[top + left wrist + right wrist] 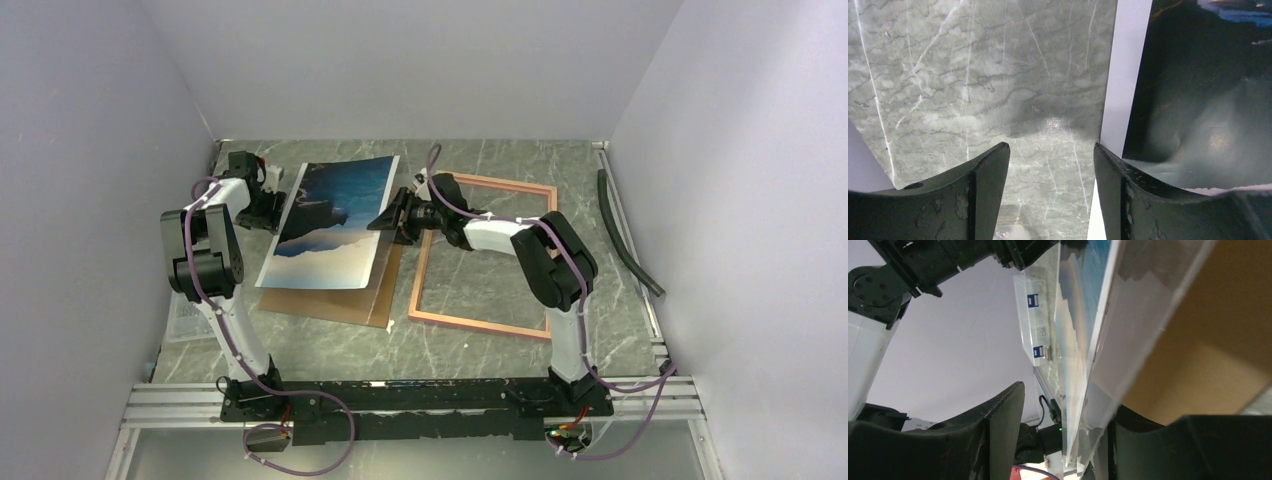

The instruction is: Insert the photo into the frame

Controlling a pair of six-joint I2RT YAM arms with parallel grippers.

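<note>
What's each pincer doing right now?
Left pincer: open, empty, at the edge of the photo.
Right pincer: open, jaws either side of the photo's edge, not clamped.

Top view: the photo (330,215) hides most of the board (320,305); the right arm (490,232) covers the upper left of the frame (480,326).

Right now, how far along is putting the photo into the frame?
Done: nothing; the frame lies empty, marble showing through. In hand: the right hand straddles the raised right edge of the photo; the left hand is open at its left edge. Left: seating it in the frame.
</note>
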